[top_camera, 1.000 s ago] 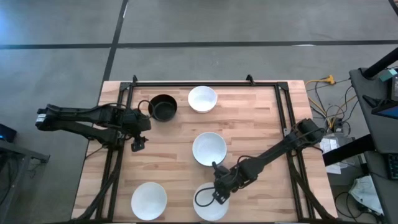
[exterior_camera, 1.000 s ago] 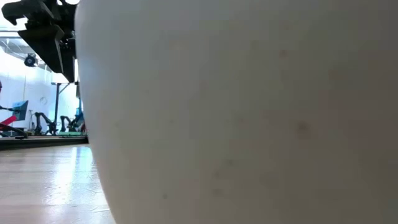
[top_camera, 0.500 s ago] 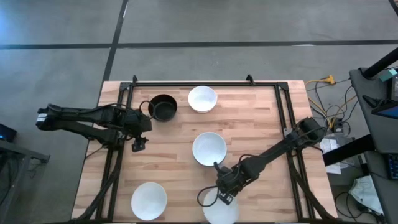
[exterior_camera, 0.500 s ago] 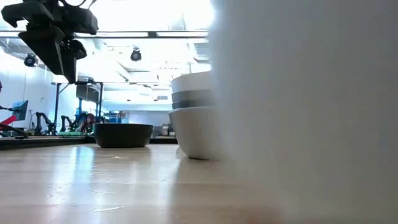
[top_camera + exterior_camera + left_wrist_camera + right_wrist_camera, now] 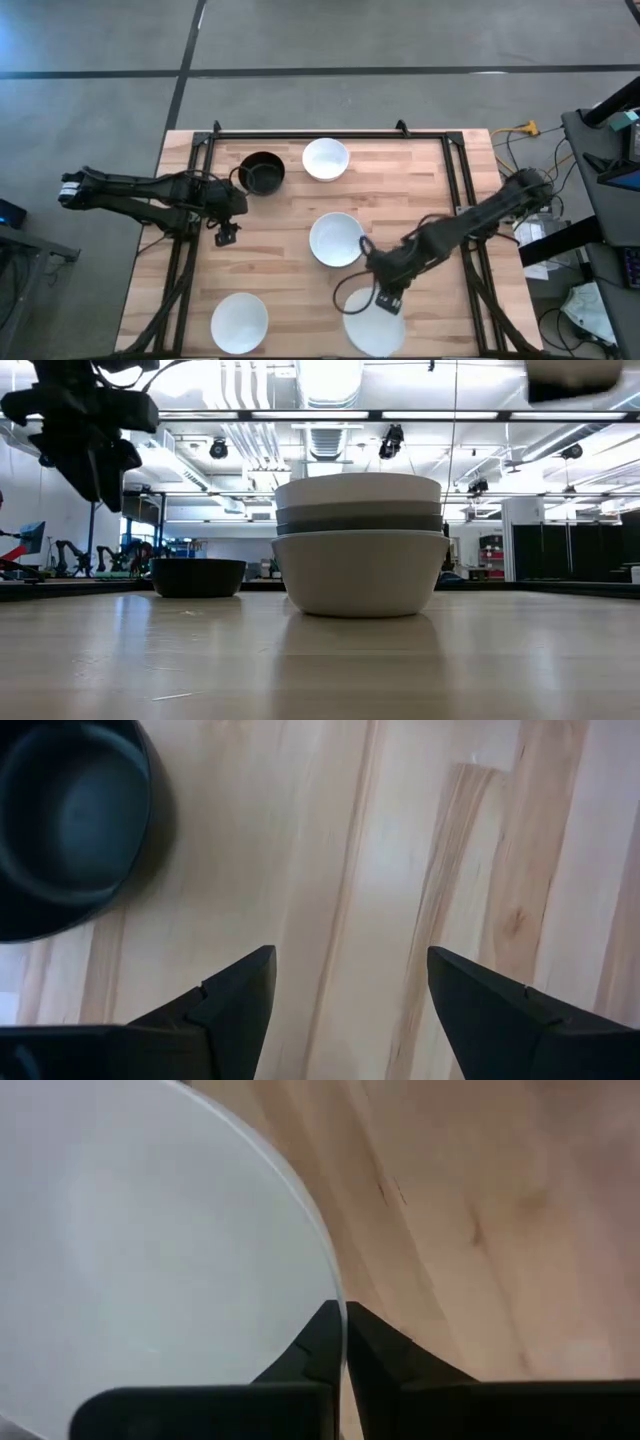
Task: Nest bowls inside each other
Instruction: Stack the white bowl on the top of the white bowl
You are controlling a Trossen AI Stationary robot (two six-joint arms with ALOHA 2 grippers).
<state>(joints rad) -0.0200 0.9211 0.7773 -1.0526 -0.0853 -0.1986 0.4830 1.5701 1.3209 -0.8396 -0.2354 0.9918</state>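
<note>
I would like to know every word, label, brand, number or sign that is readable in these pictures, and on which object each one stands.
None: no readable text shows in any view.
The white bowl held by the right gripper, the stack of bowls and the black bowl are plain.
The table shows only wood grain.
The room behind in the low view is too far off to read anything.

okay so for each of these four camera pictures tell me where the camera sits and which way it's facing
High view: above the table, looking straight down; both arms show.
Low view: at tabletop height, looking across at the stacked bowls; an arm hangs upper left.
Left wrist view: on the left arm, looking down past its open tool at wood.
Right wrist view: on the right arm; its tool pinches a white bowl.
Shared: the black bowl shows in high, low and left wrist views.
</note>
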